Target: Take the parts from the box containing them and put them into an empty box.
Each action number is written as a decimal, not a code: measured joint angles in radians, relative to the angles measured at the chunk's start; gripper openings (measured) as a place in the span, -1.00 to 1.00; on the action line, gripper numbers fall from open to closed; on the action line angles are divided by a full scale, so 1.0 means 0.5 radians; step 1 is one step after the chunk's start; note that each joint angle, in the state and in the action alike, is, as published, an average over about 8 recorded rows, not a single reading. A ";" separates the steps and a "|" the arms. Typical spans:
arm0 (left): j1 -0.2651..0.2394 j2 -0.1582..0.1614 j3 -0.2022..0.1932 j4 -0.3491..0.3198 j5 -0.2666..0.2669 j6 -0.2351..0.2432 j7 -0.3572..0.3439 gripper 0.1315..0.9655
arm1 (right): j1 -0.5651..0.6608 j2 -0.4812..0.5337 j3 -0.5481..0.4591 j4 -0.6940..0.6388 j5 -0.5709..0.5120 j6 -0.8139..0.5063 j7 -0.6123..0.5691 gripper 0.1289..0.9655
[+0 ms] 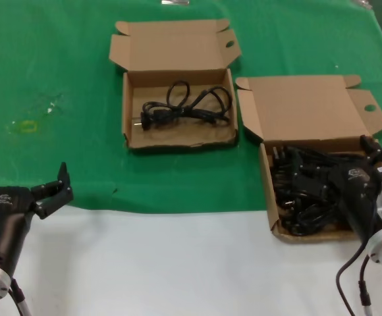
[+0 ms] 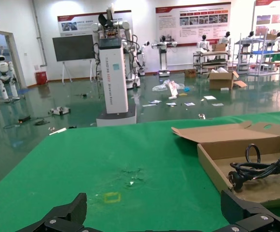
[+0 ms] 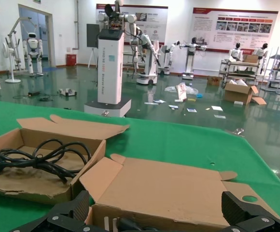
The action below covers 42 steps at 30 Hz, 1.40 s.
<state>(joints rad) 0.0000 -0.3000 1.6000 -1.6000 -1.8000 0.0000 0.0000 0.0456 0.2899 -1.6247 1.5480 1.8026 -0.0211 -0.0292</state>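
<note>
The box containing them (image 1: pixel 268 191) stands at the right, lid (image 3: pixel 178 188) raised, filled with a tangled pile of black power cords (image 1: pixel 306 191). My right gripper (image 1: pixel 336 161) hangs open just over that pile, fingers (image 3: pixel 77 208) spread wide with nothing between them. The other carton, the empty box (image 1: pixel 126 105) by its short lid, sits farther back in the middle; one coiled black cord (image 1: pixel 188 105) lies in it, also visible from both wrists (image 2: pixel 260 169) (image 3: pixel 34 159). My left gripper (image 1: pixel 23 174) is open at the near left, over the cloth's front edge and away from both boxes.
Green cloth (image 1: pixel 59 66) covers the table, with a white strip (image 1: pixel 178 263) along the near edge. A small yellow mark (image 1: pixel 27 126) lies on the cloth at the left. Beyond the table's far edge is a hall floor with standing robots (image 2: pixel 113 63).
</note>
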 joint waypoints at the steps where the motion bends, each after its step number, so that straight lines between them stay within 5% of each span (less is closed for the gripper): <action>1: 0.000 0.000 0.000 0.000 0.000 0.000 0.000 1.00 | 0.000 0.000 0.000 0.000 0.000 0.000 0.000 1.00; 42: 0.000 0.000 0.000 0.000 0.000 0.000 0.000 1.00 | 0.000 0.000 0.000 0.000 0.000 0.000 0.000 1.00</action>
<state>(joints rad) 0.0000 -0.3000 1.6000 -1.6000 -1.8000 0.0000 0.0000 0.0456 0.2899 -1.6247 1.5480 1.8026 -0.0211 -0.0292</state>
